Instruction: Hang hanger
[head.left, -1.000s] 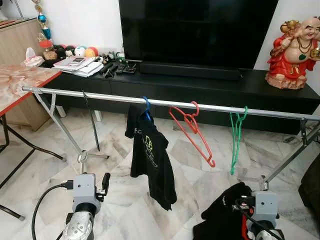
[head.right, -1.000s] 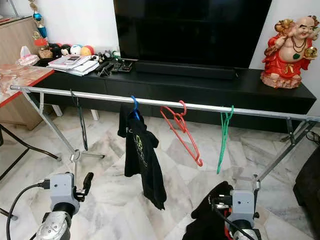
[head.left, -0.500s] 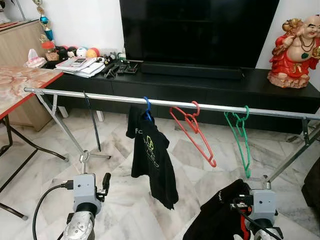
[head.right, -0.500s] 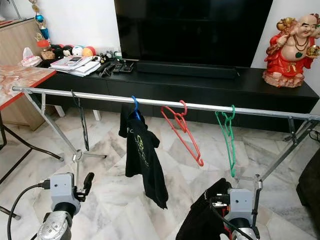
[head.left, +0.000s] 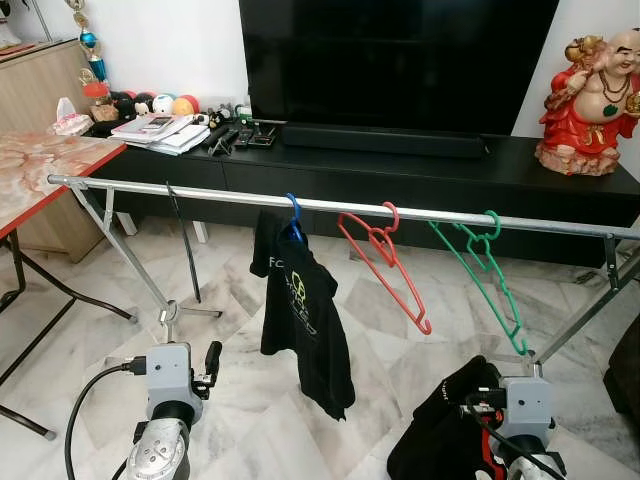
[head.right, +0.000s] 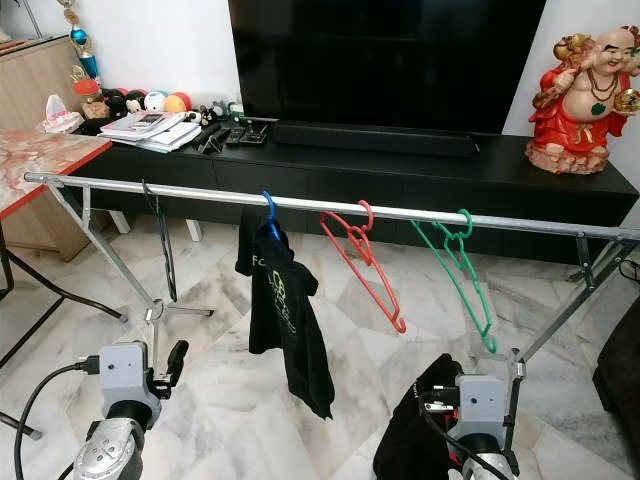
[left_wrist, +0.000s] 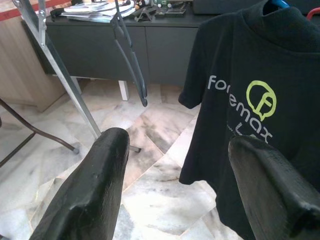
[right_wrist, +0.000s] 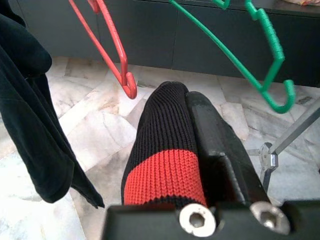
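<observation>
Across the middle of the frame runs the silver rail (head.left: 330, 206), and four hangers are on it. At the left a thin black hanger (head.left: 183, 240) hangs empty. Next, near centre, a blue hanger (head.left: 292, 212) carries a black T-shirt (head.left: 300, 310) with a green logo. Beside that sits the red hanger (head.left: 385, 262), empty and slanting down to the right. Then the green hanger (head.left: 480, 275), right of centre, hooked on the rail and tilted, its low end down near the lower right.

My right tool (right_wrist: 192, 145) is at the lower right of the frame, below the green hanger, and it is clamped on a black knit garment (right_wrist: 165, 150) with a red band; the fabric drapes down from the wrist. My left tool (left_wrist: 200, 185) is at the lower left, fingers spread wide and empty, pointing toward the T-shirt.

Behind the rail a long black TV cabinet (head.left: 400, 175) holds a dark television (head.left: 400, 60), a red figurine (head.left: 590, 95) at the upper right, and books and small balls at the upper left. A marble-patterned worktop (head.left: 40, 160) edges in on the left, over a pale marble floor (head.left: 240, 390).
</observation>
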